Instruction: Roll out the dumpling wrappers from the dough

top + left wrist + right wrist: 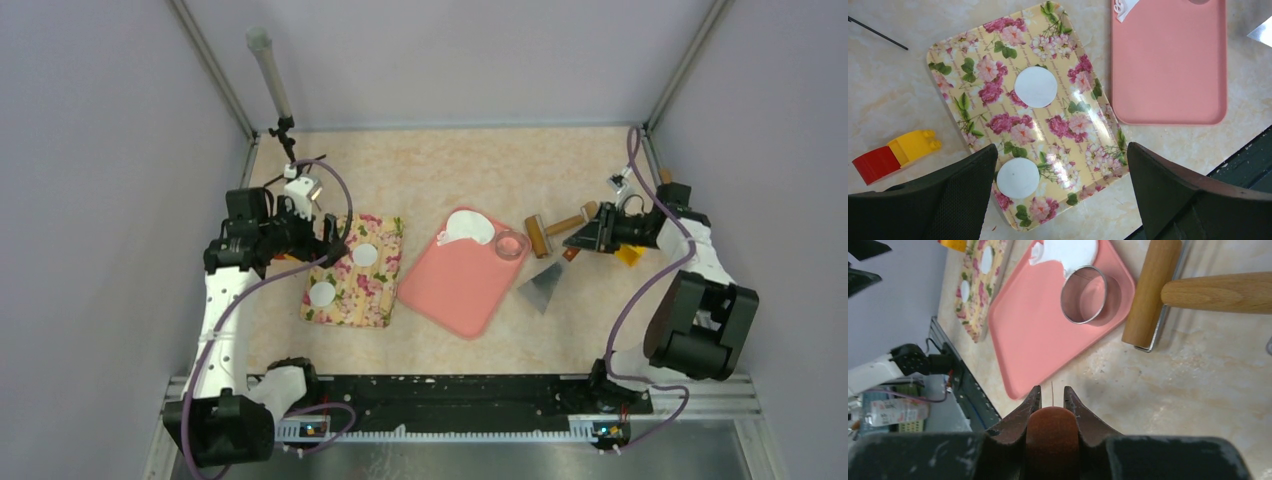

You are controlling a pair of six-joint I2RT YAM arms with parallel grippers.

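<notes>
Two dumpling wrappers (1035, 87) are recorded on the floral tray (979, 75), left of the pink board (455, 290). The dough (468, 227) is seated on the board's far corner. The left gripper (1062, 150) is spread; the right gripper (1052, 392) is clamped on a reddish-brown handle (1052, 432).

Here we go: white shells, black joints on left arm (222, 300) at eight o'clock, right arm (700, 250) at four; purple cables (632, 150) trailing; left gripper (1062, 147) black, mesh-textured.

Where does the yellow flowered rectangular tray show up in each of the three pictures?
Top external: the yellow flowered tray lies left of centre.
Left wrist: the tray fills the middle of the picture.
Right wrist: the tray is in the top left corner, seen at a slant.
Shared landmark: the pink plastic board right beside it.
</notes>
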